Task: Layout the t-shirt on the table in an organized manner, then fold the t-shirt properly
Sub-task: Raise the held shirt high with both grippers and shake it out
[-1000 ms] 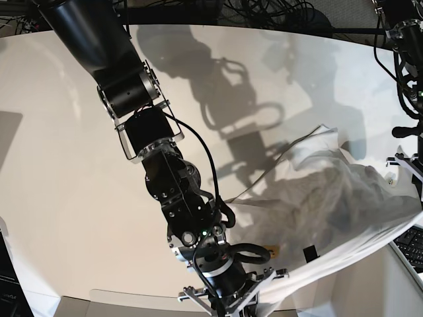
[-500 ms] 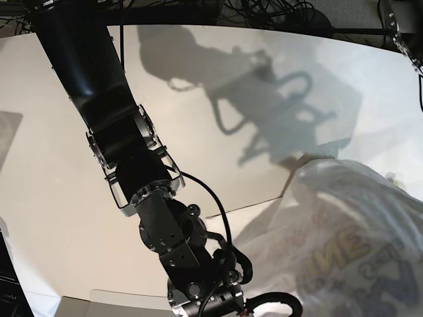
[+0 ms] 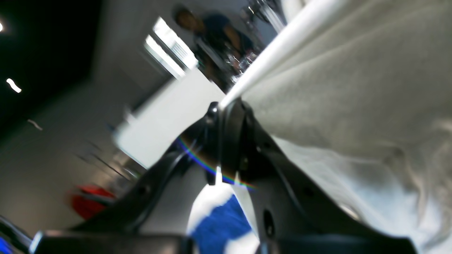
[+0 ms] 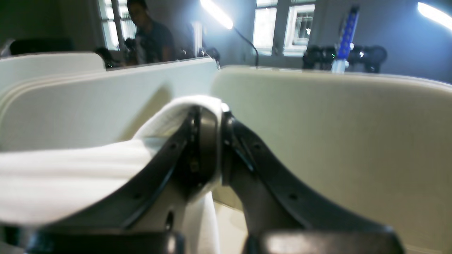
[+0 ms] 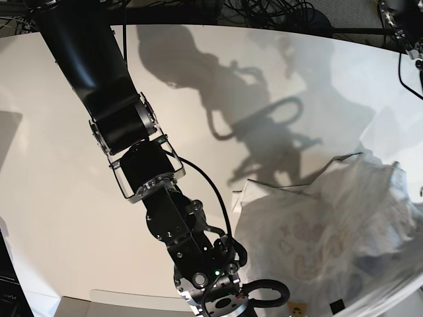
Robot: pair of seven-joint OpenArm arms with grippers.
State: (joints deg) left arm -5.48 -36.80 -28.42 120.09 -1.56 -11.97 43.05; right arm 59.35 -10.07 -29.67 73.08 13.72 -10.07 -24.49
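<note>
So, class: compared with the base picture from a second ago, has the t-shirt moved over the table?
Yes. The t-shirt now hangs as a raised sheet nearer the camera, covering more of the table at the lower right.

White t-shirt [image 5: 330, 238] with faint lettering showing through; white table [image 5: 66, 165]; black claws.

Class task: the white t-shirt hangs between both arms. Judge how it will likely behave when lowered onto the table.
Probably floppy: the t-shirt sags and bunches in folds between the grips. Likely light, since thin fabric lets its print show through. It may crumple on the table rather than lie flat.
</note>
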